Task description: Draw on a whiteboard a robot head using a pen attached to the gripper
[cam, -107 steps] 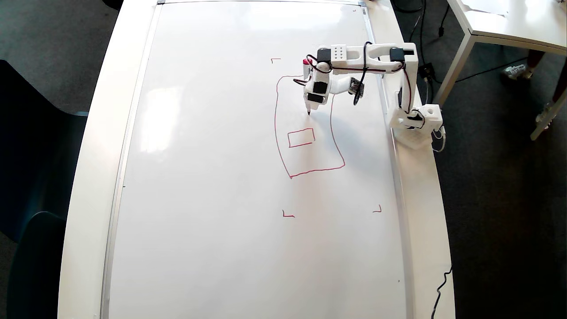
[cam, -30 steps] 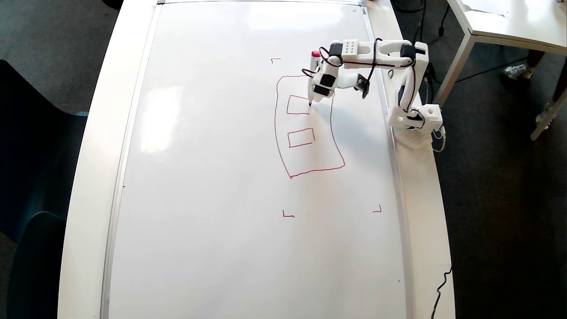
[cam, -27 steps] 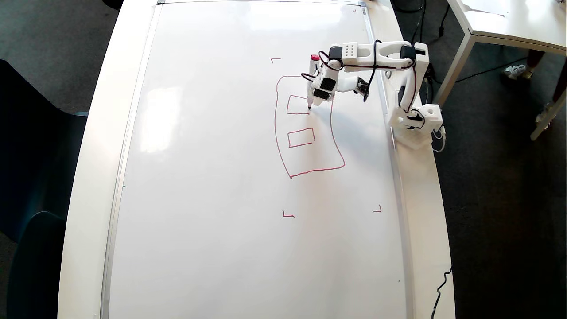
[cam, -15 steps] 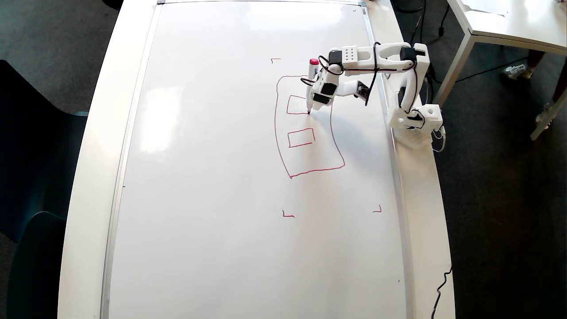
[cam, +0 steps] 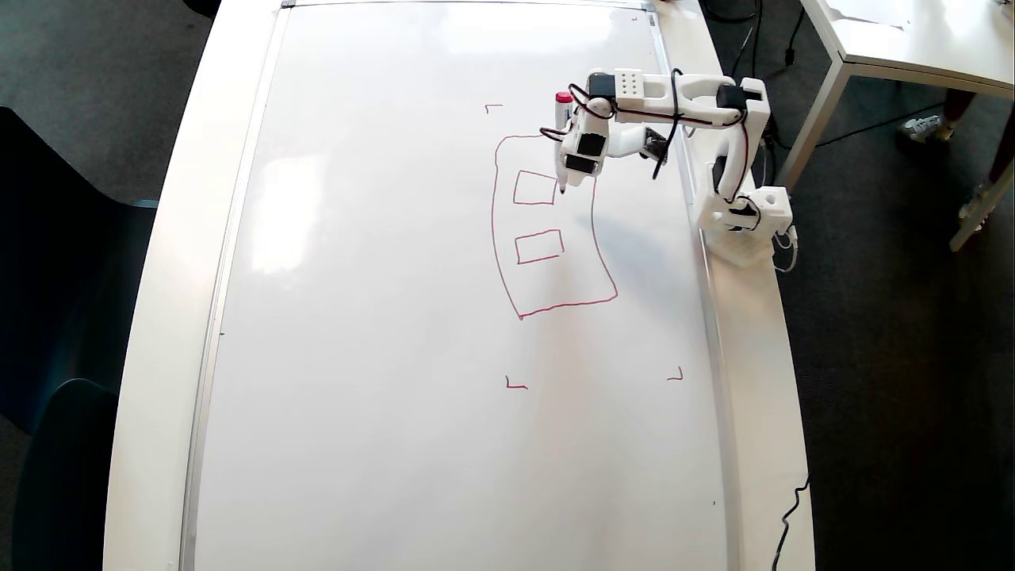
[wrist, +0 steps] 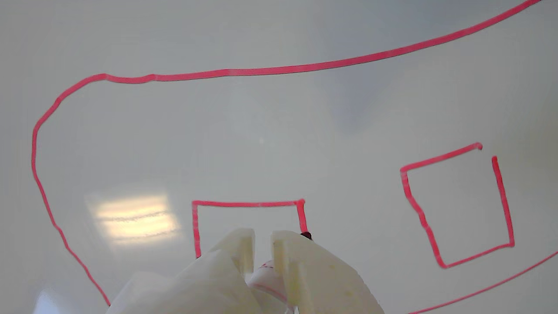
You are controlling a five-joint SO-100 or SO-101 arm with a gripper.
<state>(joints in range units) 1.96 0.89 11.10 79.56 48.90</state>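
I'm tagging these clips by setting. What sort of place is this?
Probably an office or lab room set up for a demo: a large whiteboard lies flat on a white table, dark carpet covers the floor, and another white table stands nearby beside someone's sneakered feet.

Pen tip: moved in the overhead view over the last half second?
Yes. The pen tip went up-image and slightly right, along the upper rectangle's right side.

The whiteboard (cam: pixel 381 317) is glossy white with a silver frame. The robot head (cam: pixel 507 262) is red line-work. The pen (cam: pixel 562 135) is white, red-capped.
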